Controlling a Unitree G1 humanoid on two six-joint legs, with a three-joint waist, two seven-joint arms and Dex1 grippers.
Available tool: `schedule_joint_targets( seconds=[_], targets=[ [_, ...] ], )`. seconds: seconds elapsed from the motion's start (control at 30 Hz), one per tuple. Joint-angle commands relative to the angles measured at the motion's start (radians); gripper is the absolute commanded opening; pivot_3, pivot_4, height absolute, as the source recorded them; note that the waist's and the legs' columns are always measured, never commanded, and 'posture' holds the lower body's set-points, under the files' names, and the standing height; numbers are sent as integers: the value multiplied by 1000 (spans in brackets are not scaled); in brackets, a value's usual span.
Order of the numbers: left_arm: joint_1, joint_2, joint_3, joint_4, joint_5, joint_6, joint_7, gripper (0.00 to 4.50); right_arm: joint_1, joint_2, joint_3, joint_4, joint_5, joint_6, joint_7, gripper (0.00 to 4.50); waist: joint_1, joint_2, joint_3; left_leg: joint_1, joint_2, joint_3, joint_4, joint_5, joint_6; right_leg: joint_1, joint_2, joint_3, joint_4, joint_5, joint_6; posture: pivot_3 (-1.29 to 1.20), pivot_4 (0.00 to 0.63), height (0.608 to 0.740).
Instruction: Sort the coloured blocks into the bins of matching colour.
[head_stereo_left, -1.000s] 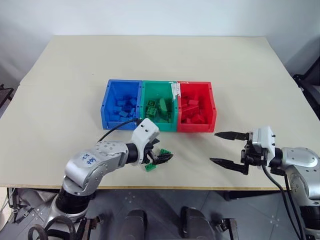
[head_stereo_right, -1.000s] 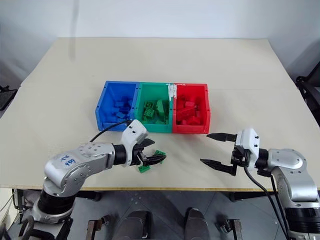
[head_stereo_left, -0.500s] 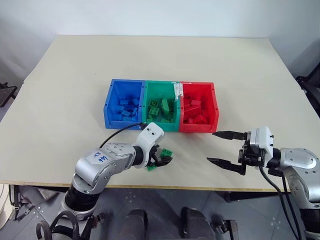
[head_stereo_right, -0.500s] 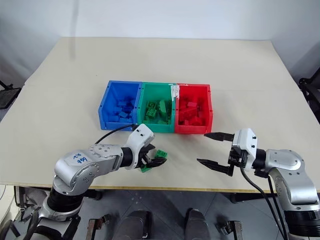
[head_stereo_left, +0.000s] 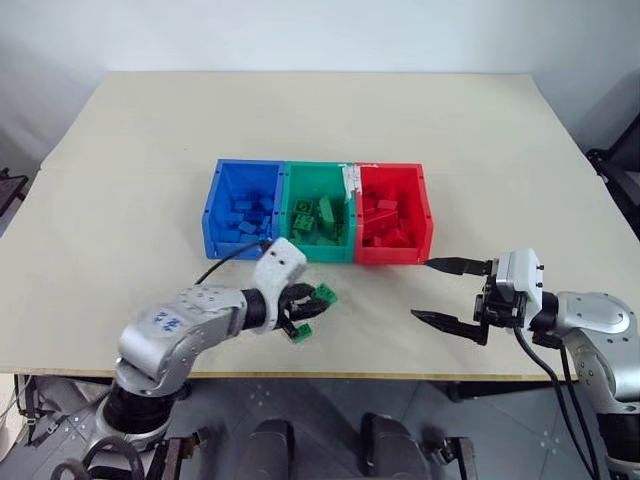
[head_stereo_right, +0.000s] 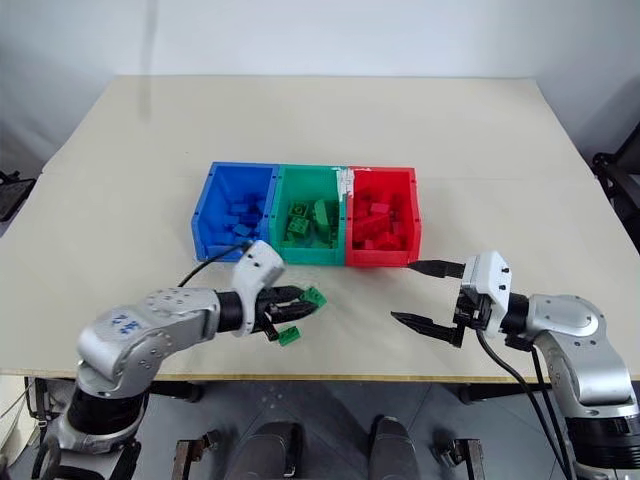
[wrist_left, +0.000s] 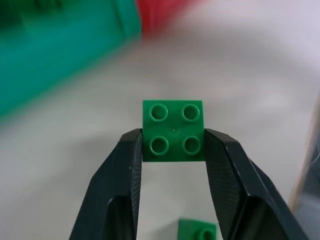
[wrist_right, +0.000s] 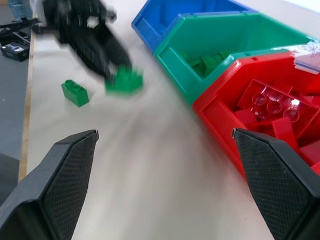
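Note:
My left gripper (head_stereo_left: 312, 303) is shut on a green studded block (wrist_left: 173, 130) and holds it just above the table, in front of the green bin (head_stereo_left: 320, 253). A second green block (head_stereo_left: 301, 333) lies on the table right below it, near the front edge. The three joined bins stand mid-table in a row: blue bin (head_stereo_left: 213, 215), green in the middle, red bin (head_stereo_left: 428, 215), each holding several blocks of its own colour. To the right, in front of the red bin, my right gripper (head_stereo_left: 423, 289) hangs open above the table with nothing between its fingers.
A white label strip (head_stereo_left: 351, 180) sits between the green and red bins. The beige table (head_stereo_left: 330, 120) stretches bare behind the bins. Its front edge runs close below both grippers.
My left gripper has shut on one green block and lifted it off the table. The other green block stayed where it lay. The right gripper has moved slightly to the left.

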Motion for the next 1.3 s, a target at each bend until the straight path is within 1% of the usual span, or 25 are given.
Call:
schedule_joint_targets(
  seconds=[0.03,0.07,0.13,0.23,0.27,0.33,0.43,0.47,0.53,0.57,0.6,0.73,0.8,0.83,0.93,1.0,1.07,1.1,1.13,1.2,1.3],
  targets=[
    [-1,11,75,38,-8,-217,-102,1486,2,37,-61,-65,84,21,-52,4500,3,0,0,0,0,0,0,0,0,0,0,0,0,0,0,0,150,740],
    [-3,10,83,56,-3,-253,-110,1486,2,43,-69,-74,96,29,-69,4500,5,0,0,0,0,0,1,0,0,1,0,0,0,0,0,0,150,740],
    [-76,-24,101,158,34,-373,-94,1486,-15,82,-97,-106,115,33,-152,4500,9,0,0,0,0,0,2,0,1,1,0,0,0,0,1,0,150,740],
    [-151,-51,73,281,96,-501,-94,1486,-26,125,-121,-134,121,40,-248,4500,7,0,0,-2,-1,-1,6,0,1,1,0,-1,0,1,1,0,150,740],
    [-190,-71,45,351,131,-552,-93,1486,-16,137,-126,-144,109,32,-270,4500,5,0,0,-2,-1,-1,5,-1,1,1,0,-1,1,1,1,0,150,740],
    [-251,-107,11,465,183,-644,-87,1486,3,150,-126,-157,83,7,-294,4500,8,0,0,-1,-1,-1,5,-1,2,1,0,-1,1,1,1,0,150,740],
    [-329,-131,-33,626,265,-748,-85,1486,30,153,-135,-179,81,6,-314,4500,5,0,0,-2,-1,0,5,-1,3,1,0,-1,0,1,2,0,150,740],
    [-344,-137,-36,662,276,-767,-86,1486,36,151,-139,-183,81,5,-317,4500,3,0,0,-2,-1,1,5,-2,3,1,0,0,0,1,2,0,150,740],
    [-368,-152,-24,724,251,-771,-120,1486,55,139,-153,-188,78,-4,-314,4500,0,0,0,-2,-1,1,5,-2,4,0,0,0,0,1,2,0,150,740],
    [-375,-158,-19,744,241,-772,-135,2211,62,136,-157,-188,76,-8,-311,4500,-1,0,0,-2,-1,1,5,-2,4,0,0,0,0,1,2,0,150,740],
    [-380,-161,-16,757,236,-775,-146,2451,66,136,-159,-188,75,-11,-309,4500,-2,0,0,-2,-1,1,4,-2,3,0,0,0,0,1,2,0,150,740],
    [-363,-148,6,730,203,-781,-201,3737,71,136,-141,-171,62,-29,-287,4500,0,0,0,-3,-1,1,4,-2,3,0,0,0,0,1,2,0,150,740],
    [-306,-93,42,657,165,-743,-246,4385,49,134,-113,-139,53,-41,-253,4500,-5,0,0,-2,-1,2,5,-2,3,0,0,0,0,1,2,0,150,740],
    [-270,-60,64,616,153,-740,-264,4468,33,131,-98,-119,50,-44,-231,4500,-9,0,0,-2,-1,2,5,-2,3,0,0,0,0,1,2,0,150,740],
    [-144,46,133,509,113,-738,-325,4468,-15,119,-54,-60,40,-54,-160,4500,-29,0,0,-1,0,2,2,-1,3,0,0,0,0,1,2,0,150,740],
    [-26,119,207,445,57,-729,-387,4468,-51,109,-16,-11,21,-72,-104,4500,-30,0,0,0,0,2,0,-1,2,-1,0,0,0,1,2,0,150,740],
    [124,195,295,404,56,-784,-449,4468,-92,101,32,43,-1,-97,-36,4500,-33,0,0,0,1,2,-1,-1,2,-1,0,0,0,1,2,0,150,740],
    [172,217,322,393,62,-809,-461,4468,-107,100,46,64,-9,-111,-13,4500,-32,0,0,0,0,2,-1,-1,3,-1,0,0,-1,1,1,0,150,740],
    [248,250,363,374,50,-786,-482,4468,-131,104,62,93,-13,-121,11,4500,-28,0,0,0,1,2,-1,-1,3,-1,0,0,-2,1,1,0,150,740],
    [358,278,437,347,38,-778,-495,4468,-176,107,89,148,-28,-129,45,4500,-25,0,0,0,1,2,-1,-1,3,-1,0,0,-2,1,1,0,150,740],
    [478,254,532,360,68,-919,-501,4468,-230,113,118,221,-27,-126,104,4500,-15,-1,0,0,0,1,-1,-2,4,0,-1,0,-2,1,1,0,150,740]
  ],
)
